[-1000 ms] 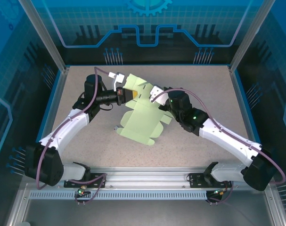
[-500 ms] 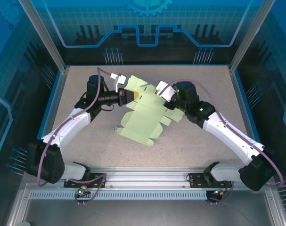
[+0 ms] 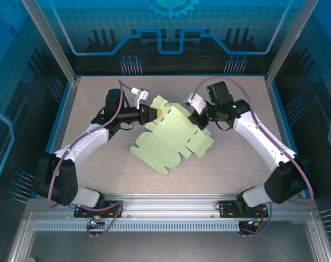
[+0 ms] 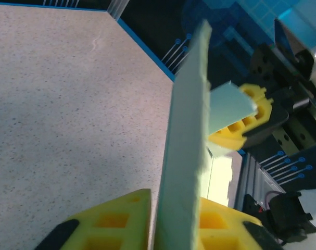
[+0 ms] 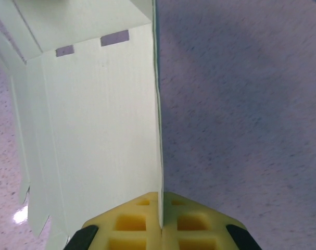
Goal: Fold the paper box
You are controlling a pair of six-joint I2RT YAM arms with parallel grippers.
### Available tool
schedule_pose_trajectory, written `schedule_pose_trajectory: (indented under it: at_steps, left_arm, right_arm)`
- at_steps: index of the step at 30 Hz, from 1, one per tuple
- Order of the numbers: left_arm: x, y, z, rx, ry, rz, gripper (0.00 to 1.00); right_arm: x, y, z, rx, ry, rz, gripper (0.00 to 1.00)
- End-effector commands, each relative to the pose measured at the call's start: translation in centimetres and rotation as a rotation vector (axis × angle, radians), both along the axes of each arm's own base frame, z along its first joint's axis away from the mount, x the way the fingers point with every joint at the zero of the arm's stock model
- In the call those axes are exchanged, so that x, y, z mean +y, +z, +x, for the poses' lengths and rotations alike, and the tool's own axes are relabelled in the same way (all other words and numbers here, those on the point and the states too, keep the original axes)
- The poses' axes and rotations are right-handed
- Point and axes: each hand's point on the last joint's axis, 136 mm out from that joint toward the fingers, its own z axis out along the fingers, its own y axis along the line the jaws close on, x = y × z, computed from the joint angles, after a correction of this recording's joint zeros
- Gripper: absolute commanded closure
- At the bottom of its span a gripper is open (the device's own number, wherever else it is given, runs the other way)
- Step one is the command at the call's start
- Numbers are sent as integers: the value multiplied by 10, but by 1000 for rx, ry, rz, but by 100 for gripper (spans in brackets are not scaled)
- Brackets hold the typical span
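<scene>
Rotated, paper box long axis now near-left to far-right.

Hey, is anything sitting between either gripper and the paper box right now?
Nothing visible stands in the way. One edge of the paper box is pinched in the shut right gripper. Another edge stands between the fingers of the left gripper, though how firmly that one grips is unclear.

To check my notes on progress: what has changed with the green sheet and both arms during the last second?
The right jaws, shut on the paper box, twisted nearly in place, turning that edge along; the sheet turned and shifted right. The left jaws stayed at its far-left edge, the sheet between them.
</scene>
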Motion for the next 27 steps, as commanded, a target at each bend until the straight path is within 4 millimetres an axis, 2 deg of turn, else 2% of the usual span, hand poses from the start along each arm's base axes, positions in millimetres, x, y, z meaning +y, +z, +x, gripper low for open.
schedule_pose_trajectory:
  at_steps: [1,4,6,9,12,14,20,27]
  left_arm:
    - [5,-21,12,4,50,52,75]
    - [13,-39,23,38,118,113,62]
    - [25,-49,31,51,207,169,55]
    - [43,-54,36,53,314,229,47]
    - [45,-55,31,68,355,226,46]
    - [34,-60,19,75,332,227,46]
    - [-20,-82,-22,82,199,243,46]
    - [-63,-129,-36,146,106,259,47]
  right_arm:
    - [-3,-17,-6,157,-23,27,96]
    - [-8,-41,1,232,-58,7,96]
    - [-14,-58,8,274,-91,-19,96]
    - [-26,-76,19,306,-152,-64,96]
    - [-41,-88,30,318,-217,-118,96]
    - [-50,-92,35,324,-248,-146,96]
    - [-75,-98,45,336,-326,-188,96]
    - [-74,-103,51,347,-344,-172,94]
